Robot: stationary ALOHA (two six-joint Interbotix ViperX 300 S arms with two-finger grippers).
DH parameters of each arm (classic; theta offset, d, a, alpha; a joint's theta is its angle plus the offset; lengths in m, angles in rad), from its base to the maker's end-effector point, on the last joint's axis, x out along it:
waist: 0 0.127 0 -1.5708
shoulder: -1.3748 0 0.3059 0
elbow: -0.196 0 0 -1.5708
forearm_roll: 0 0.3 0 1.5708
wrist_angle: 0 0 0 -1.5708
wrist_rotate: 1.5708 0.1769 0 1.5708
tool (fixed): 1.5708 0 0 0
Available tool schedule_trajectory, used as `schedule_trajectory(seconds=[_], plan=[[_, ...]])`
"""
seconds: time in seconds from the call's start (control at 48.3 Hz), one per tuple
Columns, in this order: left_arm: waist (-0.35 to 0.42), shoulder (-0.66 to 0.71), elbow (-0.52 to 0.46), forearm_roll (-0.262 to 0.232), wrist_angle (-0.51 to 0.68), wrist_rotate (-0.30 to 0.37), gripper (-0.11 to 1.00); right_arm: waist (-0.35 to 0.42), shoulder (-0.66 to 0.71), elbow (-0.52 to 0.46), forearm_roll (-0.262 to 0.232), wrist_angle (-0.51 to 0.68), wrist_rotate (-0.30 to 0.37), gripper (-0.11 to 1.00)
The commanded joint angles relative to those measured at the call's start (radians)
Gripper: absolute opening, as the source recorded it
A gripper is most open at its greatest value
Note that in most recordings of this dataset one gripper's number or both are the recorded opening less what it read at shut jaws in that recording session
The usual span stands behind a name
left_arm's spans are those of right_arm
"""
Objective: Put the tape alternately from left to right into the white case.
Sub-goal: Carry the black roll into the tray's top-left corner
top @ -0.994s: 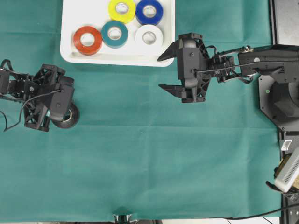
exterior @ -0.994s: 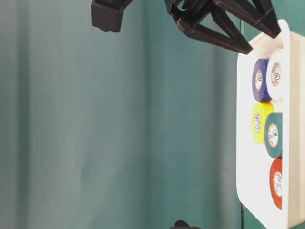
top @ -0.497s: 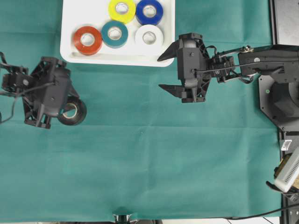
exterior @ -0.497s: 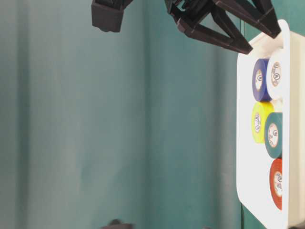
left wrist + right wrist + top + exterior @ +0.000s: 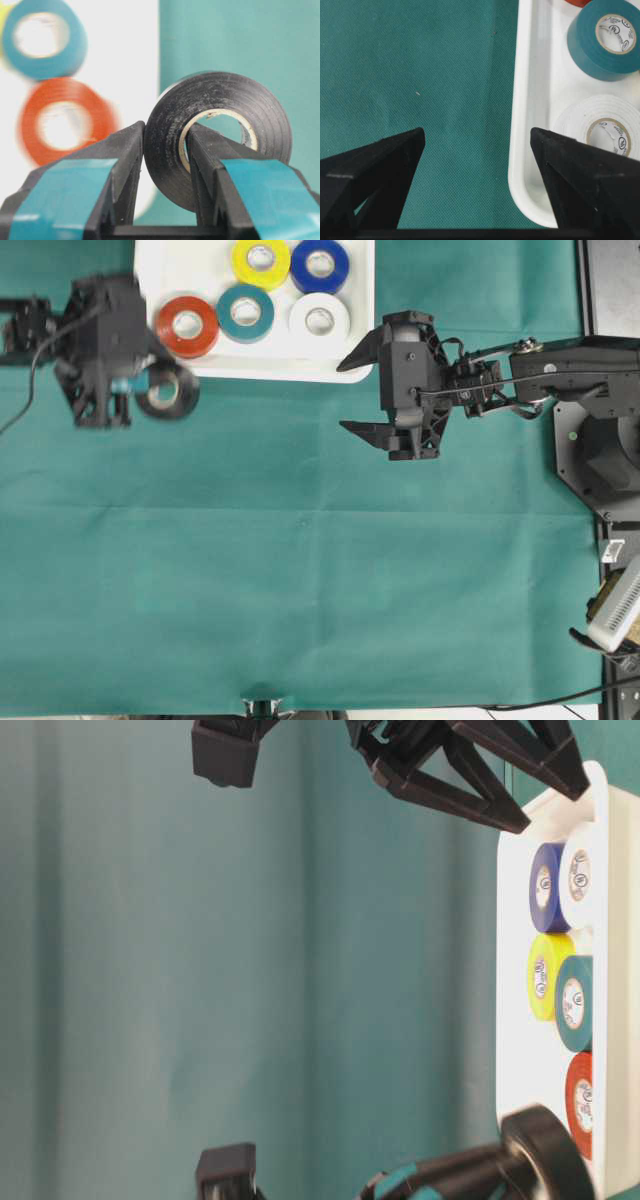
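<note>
My left gripper (image 5: pixel 153 388) is shut on the wall of the black tape (image 5: pixel 170 392), one finger inside the core and one outside. It holds the roll raised at the near left corner of the white case (image 5: pixel 250 370). The left wrist view shows the black tape (image 5: pixel 220 95) over the case's edge. In the case lie red (image 5: pixel 187 326), teal (image 5: pixel 245 312), white (image 5: pixel 319 319), yellow (image 5: pixel 261 261) and blue (image 5: pixel 320 264) rolls. My right gripper (image 5: pixel 345 396) hovers open and holds nothing, just off the case's near right corner (image 5: pixel 517 150).
Green cloth covers the table around the case. The right arm's base (image 5: pixel 600 440) stands at the right edge. In the right wrist view the teal roll (image 5: pixel 585 55) and white roll (image 5: pixel 570 120) lie close to the case's rim.
The left gripper has carried the black tape from the cloth at the left up to the case's near left corner. The right arm has not moved.
</note>
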Motion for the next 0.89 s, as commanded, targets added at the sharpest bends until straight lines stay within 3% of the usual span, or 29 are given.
schedule_trajectory(seconds=[0.0, 0.311, 0.87], plan=[[0.044, 0.008, -0.040, 0.000, -0.020, 0.003, 0.25, 0.003, -0.014, -0.009, 0.000, -0.008, 0.002, 0.78], [0.196, 0.129, -0.106, 0.000, -0.083, 0.005, 0.25, 0.003, -0.012, -0.008, 0.000, -0.009, 0.002, 0.78], [0.365, 0.279, -0.227, 0.000, -0.110, 0.005, 0.25, 0.003, -0.008, -0.008, -0.002, -0.009, 0.002, 0.78]])
